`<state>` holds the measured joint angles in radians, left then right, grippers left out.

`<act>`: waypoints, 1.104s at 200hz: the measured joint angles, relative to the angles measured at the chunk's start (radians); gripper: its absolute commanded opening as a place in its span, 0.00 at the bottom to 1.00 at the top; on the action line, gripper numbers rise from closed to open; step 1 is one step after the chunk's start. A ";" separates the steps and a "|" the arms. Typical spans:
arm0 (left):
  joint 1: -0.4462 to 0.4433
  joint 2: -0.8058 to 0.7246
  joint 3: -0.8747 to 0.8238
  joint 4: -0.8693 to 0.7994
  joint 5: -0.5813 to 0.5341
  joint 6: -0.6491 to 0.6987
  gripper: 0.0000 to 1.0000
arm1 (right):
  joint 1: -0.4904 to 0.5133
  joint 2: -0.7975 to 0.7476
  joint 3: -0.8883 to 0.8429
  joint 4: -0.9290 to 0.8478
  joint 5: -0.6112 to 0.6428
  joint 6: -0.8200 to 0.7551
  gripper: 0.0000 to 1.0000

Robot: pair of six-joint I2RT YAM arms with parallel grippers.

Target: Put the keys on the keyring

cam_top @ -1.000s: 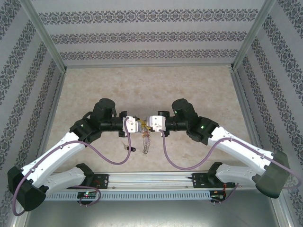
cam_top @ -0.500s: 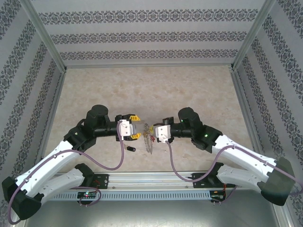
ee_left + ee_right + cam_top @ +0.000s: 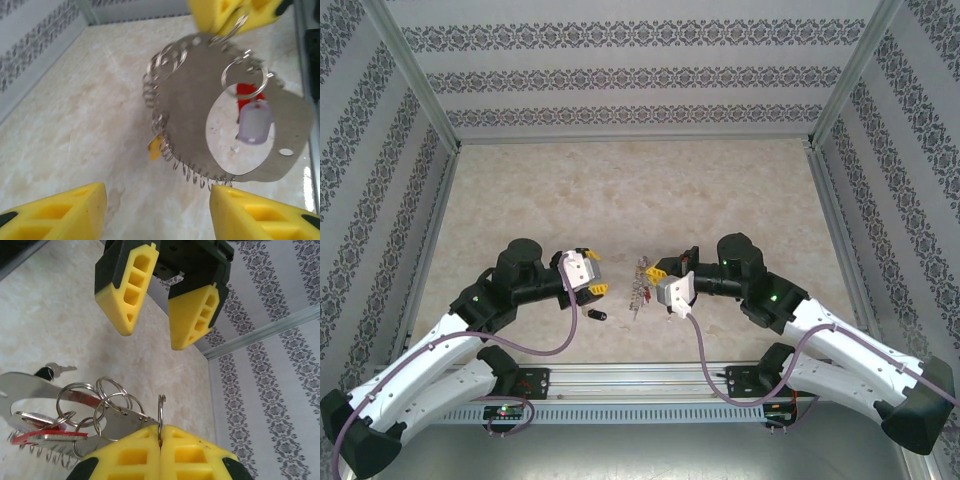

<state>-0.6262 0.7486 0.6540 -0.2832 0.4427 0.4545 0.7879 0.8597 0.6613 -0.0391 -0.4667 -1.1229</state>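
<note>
The keyring [image 3: 640, 287] is a flat silvery plate [image 3: 190, 110] strung with many small rings, a red tag [image 3: 245, 91] and a pale lilac fob. It hangs in the air from my right gripper [image 3: 160, 432], which is shut on one of its wire rings. My left gripper [image 3: 597, 271] stands open just left of the keyring, holding nothing, and its yellow fingers [image 3: 55, 212] frame the plate's lower edge. The right wrist view looks across at the open left gripper [image 3: 152, 337]. One of the keys [image 3: 597, 315], with a black head and silver blade, lies on the table [image 3: 52, 371] below and between the grippers.
The marble-patterned table [image 3: 640, 190] stretches away behind the arms. Patterned walls and aluminium posts [image 3: 420, 75] close it in on three sides. A metal rail [image 3: 640, 378] with the arm bases runs along the near edge.
My left gripper has opened and drawn back to the left, away from the keyring. Both arms have shifted toward the near edge, the right one carrying the keyring. The key has stayed on the table.
</note>
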 measured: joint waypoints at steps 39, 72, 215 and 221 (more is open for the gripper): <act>0.000 -0.001 -0.007 0.000 -0.104 -0.172 0.61 | 0.000 -0.002 -0.001 0.007 0.034 -0.066 0.00; 0.000 0.000 -0.004 -0.018 -0.191 -0.311 0.81 | 0.007 -0.002 -0.001 0.006 0.060 -0.109 0.00; 0.000 0.384 0.201 -0.468 -0.268 -1.218 0.63 | 0.020 -0.042 -0.016 -0.150 0.183 -0.225 0.00; 0.000 0.395 0.201 -0.470 -0.252 -1.239 0.62 | 0.018 -0.044 -0.016 -0.158 0.178 -0.208 0.00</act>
<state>-0.6262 1.1439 0.8547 -0.7532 0.1909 -0.7849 0.8062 0.8158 0.6456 -0.1970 -0.2886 -1.3308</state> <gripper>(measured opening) 0.649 0.049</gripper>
